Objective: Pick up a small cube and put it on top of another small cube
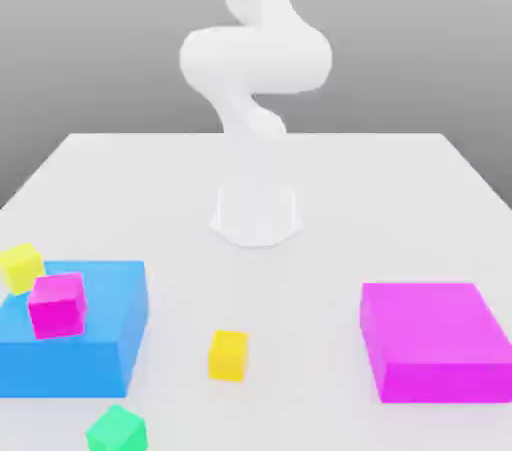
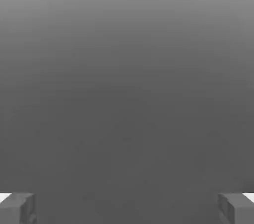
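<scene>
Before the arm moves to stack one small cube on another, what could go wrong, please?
The magenta cube and the lemon-yellow cube look very close together, so a grasp at one might knock the other. The green cube is turned at an angle, so the open tool may catch its corners. The golden cube could slide if the stack is lowered onto it off-centre.

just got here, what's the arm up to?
Nothing is in hand: the gripper is open with nothing between its fingers. The gold cube sits on the table between the blue block and the magenta block, with no cube on top. The green cube is near the blue block. No small cube has been stacked on the gold one yet.
</scene>
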